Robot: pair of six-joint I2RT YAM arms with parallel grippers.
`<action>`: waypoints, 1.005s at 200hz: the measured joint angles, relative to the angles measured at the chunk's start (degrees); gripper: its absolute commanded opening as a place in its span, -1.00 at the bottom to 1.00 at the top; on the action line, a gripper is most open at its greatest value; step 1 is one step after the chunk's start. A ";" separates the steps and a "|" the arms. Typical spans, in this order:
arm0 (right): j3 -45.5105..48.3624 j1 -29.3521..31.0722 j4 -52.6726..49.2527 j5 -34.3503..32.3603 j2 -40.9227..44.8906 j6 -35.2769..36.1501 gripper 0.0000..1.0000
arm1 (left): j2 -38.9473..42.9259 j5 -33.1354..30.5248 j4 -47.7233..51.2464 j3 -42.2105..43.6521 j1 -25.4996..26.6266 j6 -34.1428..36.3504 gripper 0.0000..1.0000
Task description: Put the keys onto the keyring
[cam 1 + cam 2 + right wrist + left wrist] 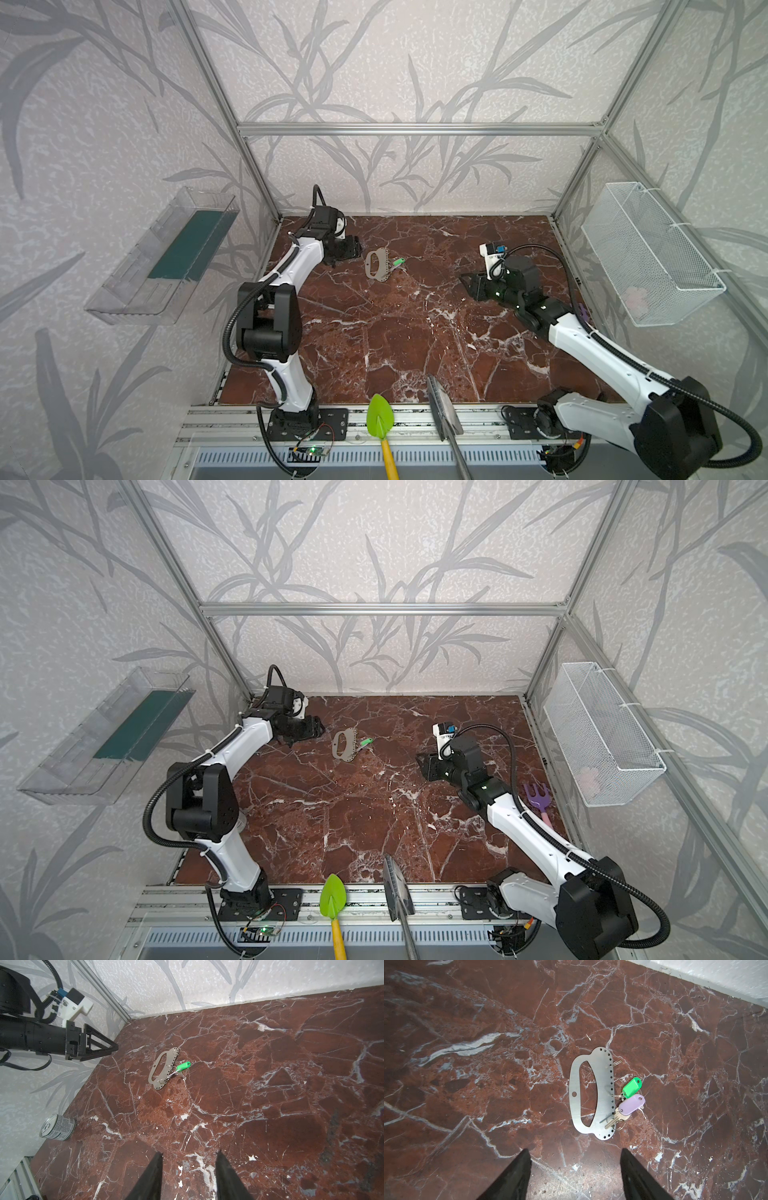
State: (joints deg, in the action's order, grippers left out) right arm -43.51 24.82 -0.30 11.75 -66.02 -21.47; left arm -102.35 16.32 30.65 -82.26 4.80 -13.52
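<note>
At the far left, a clear plastic tray is seen fixed to the wall. Next to it, the left gripper is held just above the marble table, its jaws spread apart with nothing between them. Just to its right, the keyring is laid flat on the table, a grey metal plate with an oval cut-out and a row of small holes along one edge. The keys are found at that holed edge, joined to it by thin wire rings: a green tag and a lilac tag rest on the table beside the plate, while one key blade lies across the plate's edge. Further right, well apart from the keyring, the right gripper is seen with its jaws parted and empty. A purple toy fork is seen beside the right arm, and a white wire basket on the right wall.
</note>
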 measured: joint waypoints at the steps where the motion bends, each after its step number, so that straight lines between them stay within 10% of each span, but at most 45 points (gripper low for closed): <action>1: 0.00 0.00 0.00 0.00 0.00 0.00 -0.15 | 0.13 -0.02 0.00 0.09 0.02 0.02 0.52; 7: 0.00 0.02 0.00 -0.20 0.02 0.00 -0.13 | 1.18 -0.42 -0.28 0.92 0.17 0.11 0.93; 14: 0.00 0.00 -0.02 -0.33 0.07 -0.02 -0.06 | 2.49 -0.83 -0.48 1.81 0.44 0.20 0.98; 27: 0.00 -0.04 -0.15 -0.92 0.20 -0.09 1.00 | 5.03 -1.53 -0.87 3.26 0.79 0.00 0.98; 128: 0.00 -5.38 -6.45 -3.93 3.82 -0.48 0.98 | 20.22 -6.01 -6.05 11.34 1.05 0.17 0.98; 201: 1.09 -5.75 -11.82 -11.61 9.46 2.58 0.98 | 28.50 -19.93 -20.72 35.74 1.05 1.29 0.98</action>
State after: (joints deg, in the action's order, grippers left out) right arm -42.41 19.07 -12.12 0.14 -56.55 -18.90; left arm -73.84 -3.62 9.93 -46.52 5.85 -12.23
